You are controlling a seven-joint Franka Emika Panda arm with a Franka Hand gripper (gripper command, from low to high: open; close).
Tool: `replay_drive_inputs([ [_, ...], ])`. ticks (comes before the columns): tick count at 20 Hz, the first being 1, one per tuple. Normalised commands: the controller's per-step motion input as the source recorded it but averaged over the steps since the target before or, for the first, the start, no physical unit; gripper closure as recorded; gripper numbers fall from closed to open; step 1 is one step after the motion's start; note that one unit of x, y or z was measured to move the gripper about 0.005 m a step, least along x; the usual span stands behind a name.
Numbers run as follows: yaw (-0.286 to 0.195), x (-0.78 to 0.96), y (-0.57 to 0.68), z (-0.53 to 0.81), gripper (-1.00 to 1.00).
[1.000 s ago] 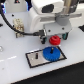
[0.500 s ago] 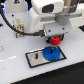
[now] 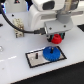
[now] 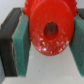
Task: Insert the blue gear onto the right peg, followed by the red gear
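Claw: the gripper [image 4: 48, 37] is squeezed onto the red gear [image 3: 56, 38], one gear side against each pad.
Pads: the green fingers [image 4: 20, 45] press the red gear from both sides in the wrist view.
Red gear: it hangs in the air under the arm, behind the blue gear [image 3: 51, 53], and the two do not touch.
Red gear hole: the dark middle hole shows in the wrist view.
Blue gear: it lies flat on the white plate [image 3: 35, 58] with the black edge, at the end on the exterior view's right.
Right peg: it sticks up through the blue gear's middle hole.
Table: the white table [image 3: 70, 70] holds the plate.
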Motion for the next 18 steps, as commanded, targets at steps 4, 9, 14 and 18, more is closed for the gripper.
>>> replay_drive_inputs([
  [4,0.000,0.53,-0.12,0.57,1.00],
  [9,0.000,0.63,-0.15,0.46,1.00],
  [14,0.000,0.67,-0.21,0.35,1.00],
  [18,0.000,0.67,-0.25,0.22,1.00],
])
